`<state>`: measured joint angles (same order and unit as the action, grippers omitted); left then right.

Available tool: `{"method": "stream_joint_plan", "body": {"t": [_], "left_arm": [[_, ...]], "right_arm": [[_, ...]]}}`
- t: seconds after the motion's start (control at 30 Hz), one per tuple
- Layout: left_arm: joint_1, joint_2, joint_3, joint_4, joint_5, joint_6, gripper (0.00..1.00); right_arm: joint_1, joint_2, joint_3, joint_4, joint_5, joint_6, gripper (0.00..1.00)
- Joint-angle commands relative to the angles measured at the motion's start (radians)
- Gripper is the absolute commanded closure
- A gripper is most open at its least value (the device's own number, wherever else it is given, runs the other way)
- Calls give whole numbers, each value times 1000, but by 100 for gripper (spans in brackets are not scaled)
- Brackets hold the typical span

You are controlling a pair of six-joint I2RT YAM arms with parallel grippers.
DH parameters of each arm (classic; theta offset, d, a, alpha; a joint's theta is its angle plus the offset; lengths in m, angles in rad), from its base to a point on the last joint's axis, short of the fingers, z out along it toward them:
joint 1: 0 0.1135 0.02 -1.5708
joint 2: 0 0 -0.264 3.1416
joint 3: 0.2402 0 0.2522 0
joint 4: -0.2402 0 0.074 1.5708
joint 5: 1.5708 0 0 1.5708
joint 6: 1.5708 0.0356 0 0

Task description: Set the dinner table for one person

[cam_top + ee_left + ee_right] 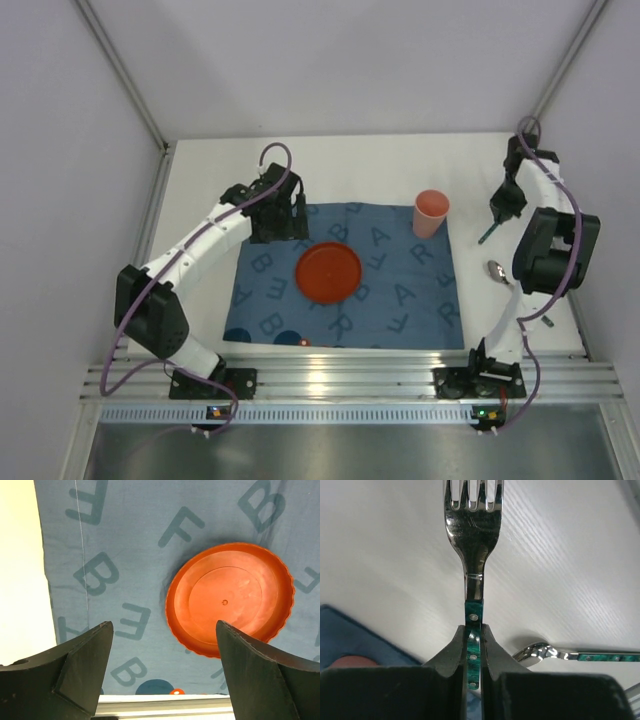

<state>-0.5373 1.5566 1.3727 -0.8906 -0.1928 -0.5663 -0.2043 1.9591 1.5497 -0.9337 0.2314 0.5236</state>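
Top view: the white worktop (350, 165) carries a blue lettered mat (400, 300) bearing a red plate (329, 272) and a pink cup (431, 212).
Left wrist: my left tool (164, 625) hangs spread above the mat, near the plate.
Right wrist: my right tool (474, 630) pinches a fork (474, 540) by its green handle; a spoon (560, 655) lies on the worktop.
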Motion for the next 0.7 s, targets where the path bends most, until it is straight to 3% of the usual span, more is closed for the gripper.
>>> {"method": "stream_joint_plan", "body": {"t": [0.0, 0.13, 0.2, 0.37, 0.47, 0.67], "left_arm": [[3, -55, -9, 35, 10, 16, 11], [5, -72, 3, 39, -13, 16, 10], [3, -79, 2, 42, -25, 22, 10], [11, -130, -23, 48, -96, 40, 6], [25, -161, -47, 55, -96, 49, 4], [40, -213, -104, 59, -83, 55, 4]], "right_arm": [[52, -182, 170, -104, 108, -40, 100], [175, -294, 230, -168, 121, -34, 100], [311, -348, 230, -207, 109, -21, 100], [653, -478, 55, -179, -3, 98, 100], [773, -515, -82, -108, -27, 176, 100], [816, -497, -335, 57, -102, 231, 100]]}}
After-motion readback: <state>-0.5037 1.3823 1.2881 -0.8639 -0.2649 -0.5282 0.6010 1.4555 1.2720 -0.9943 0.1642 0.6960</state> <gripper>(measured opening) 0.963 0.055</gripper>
